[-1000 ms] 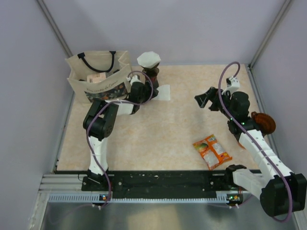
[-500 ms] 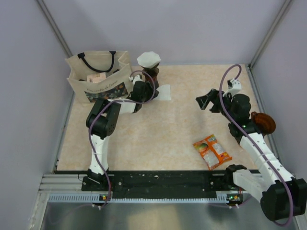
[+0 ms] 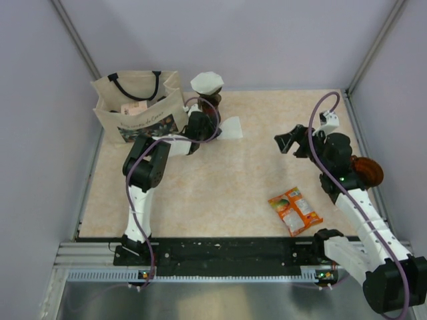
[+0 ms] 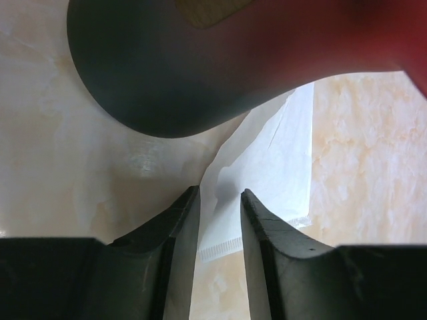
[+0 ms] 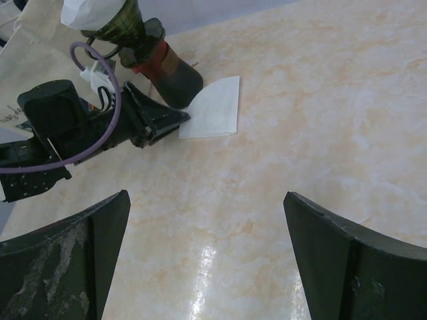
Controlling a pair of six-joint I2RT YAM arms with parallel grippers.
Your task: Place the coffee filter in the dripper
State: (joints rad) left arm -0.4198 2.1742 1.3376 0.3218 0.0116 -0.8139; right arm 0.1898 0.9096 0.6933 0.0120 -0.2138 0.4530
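At the far left of the worktop [image 3: 267, 167] stands a tote bag [image 3: 133, 110]. Beside it, the dripper [image 5: 125, 21] sits atop a dark carafe [image 5: 170, 77]. A flat white coffee filter [image 5: 213, 107] lies just beside the carafe's base. Left tool [image 4: 219, 193]: fingers narrowly apart, with the filter's edge between them. Right tool [image 5: 205, 200]: wide open, holding nothing.

Narrowly parted jaws flank an edge of the white coffee filter [image 4: 283, 160], near a dark vessel [image 4: 187, 73].
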